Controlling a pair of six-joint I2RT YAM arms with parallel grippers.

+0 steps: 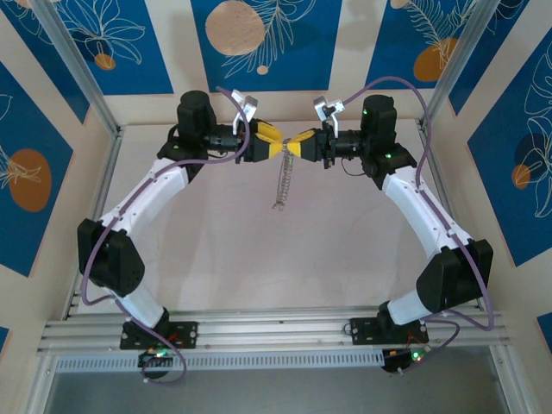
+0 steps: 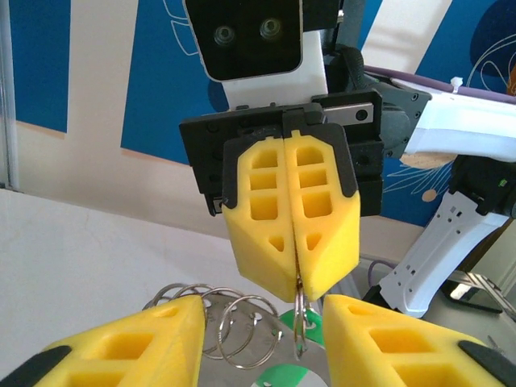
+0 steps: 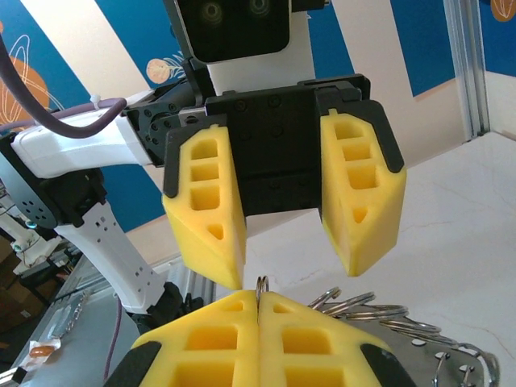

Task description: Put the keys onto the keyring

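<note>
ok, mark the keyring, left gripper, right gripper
keyring (image 1: 283,183), top external view, middle of hanging chain
left gripper (image 3: 294,268), right wrist view, between open fingertips
right gripper (image 2: 297,278), left wrist view, at shut fingertips

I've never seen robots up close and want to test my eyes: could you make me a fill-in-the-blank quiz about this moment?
1. The right gripper holds a chain of rings up over the table, its fingers ___.
2. The left gripper faces it with fingers ___.
3. The fingers of both are coloured ___.

Missing words: shut; open; yellow.
</note>
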